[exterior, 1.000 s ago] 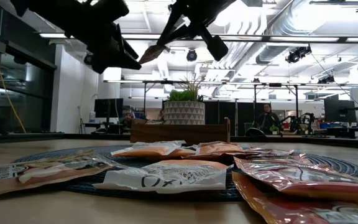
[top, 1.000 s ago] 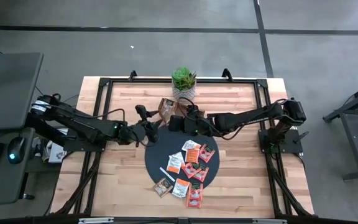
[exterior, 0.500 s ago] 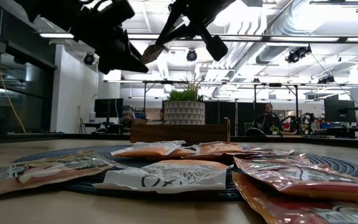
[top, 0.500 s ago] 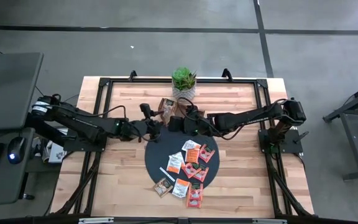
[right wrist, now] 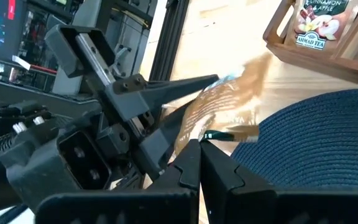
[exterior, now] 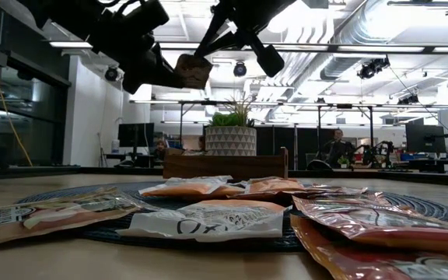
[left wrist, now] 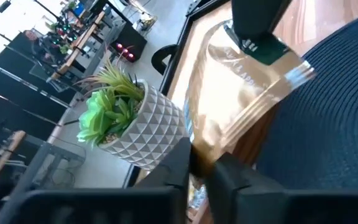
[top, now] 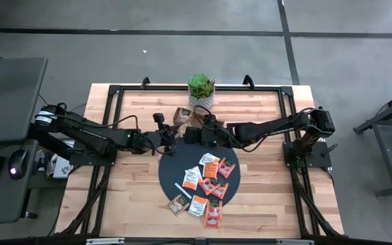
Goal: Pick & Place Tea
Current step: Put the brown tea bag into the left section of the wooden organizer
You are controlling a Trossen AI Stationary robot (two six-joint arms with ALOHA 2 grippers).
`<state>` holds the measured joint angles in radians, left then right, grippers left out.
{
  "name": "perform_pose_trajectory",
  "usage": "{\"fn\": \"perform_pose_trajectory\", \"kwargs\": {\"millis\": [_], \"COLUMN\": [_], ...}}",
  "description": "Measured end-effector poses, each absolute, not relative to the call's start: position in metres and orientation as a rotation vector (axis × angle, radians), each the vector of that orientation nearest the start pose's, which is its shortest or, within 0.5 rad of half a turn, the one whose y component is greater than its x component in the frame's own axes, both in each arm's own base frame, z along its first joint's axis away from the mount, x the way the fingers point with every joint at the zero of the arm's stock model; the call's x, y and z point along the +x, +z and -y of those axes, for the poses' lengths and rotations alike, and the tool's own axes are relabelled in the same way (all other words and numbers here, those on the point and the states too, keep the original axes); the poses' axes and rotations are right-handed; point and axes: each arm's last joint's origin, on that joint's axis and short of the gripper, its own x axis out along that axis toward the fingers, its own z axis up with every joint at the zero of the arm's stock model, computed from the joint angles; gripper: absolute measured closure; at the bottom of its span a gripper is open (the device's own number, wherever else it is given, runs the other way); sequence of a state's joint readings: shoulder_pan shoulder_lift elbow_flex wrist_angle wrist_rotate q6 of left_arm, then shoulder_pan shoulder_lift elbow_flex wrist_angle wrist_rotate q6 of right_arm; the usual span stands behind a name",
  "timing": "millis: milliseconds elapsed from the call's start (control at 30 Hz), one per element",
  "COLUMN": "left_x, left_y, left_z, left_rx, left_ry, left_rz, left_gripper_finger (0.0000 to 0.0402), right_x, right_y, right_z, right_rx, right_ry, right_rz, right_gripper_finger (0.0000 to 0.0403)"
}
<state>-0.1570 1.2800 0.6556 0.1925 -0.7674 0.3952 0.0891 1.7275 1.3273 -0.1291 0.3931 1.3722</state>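
Observation:
A tan-brown tea sachet hangs in the air over the far edge of the dark round mat, just in front of the wooden tray. My left gripper and my right gripper meet there, each shut on one end of the sachet. Several more tea sachets, orange-red, tan and white, lie flat on the mat. My left gripper pinches the sachet's edge between its two fingers, coming level from the table's left. The sachet is lifted clear of the mat. My right gripper pinches the opposite end between its fingertips, coming from the table's right and slanting down. The sachet spans between the two grippers, clear of everything below.
A potted plant in a white faceted pot stands behind the tray, which holds a tea sachet. A thin white strip lies on the mat. Black frame rails border the table.
My left gripper has closed on the sachet's free end. The sachet, seen edge-on before, now shows more of its face. My right gripper has kept still.

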Motion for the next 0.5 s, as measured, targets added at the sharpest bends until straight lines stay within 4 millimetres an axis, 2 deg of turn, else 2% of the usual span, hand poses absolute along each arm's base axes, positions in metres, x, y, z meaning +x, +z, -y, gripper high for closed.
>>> {"fn": "perform_pose_trajectory", "kwargs": {"millis": [133,300,500], "left_x": [0.2585,0.2584,0.2581], "left_y": [0.2246,0.2246,0.2235], "left_z": [0.0207,0.0206,0.0207], "left_rx": [0.497,0.424,0.367], "left_ry": [0.536,0.552,0.555], "left_rz": [-0.487,-0.466,-0.459], "left_gripper_finger": [0.0388,0.0396,0.0399], "right_x": [0.3916,0.3929,0.3923], "right_y": [0.2762,0.2778,0.2808], "right_z": [-0.0217,-0.0209,-0.0189], "right_rx": [1.188,1.082,0.973], "right_ry": [-0.574,-0.512,-0.401], "right_rz": [-0.247,-0.281,-0.356], "right_gripper_finger": [0.0403,0.04,0.0364]}}
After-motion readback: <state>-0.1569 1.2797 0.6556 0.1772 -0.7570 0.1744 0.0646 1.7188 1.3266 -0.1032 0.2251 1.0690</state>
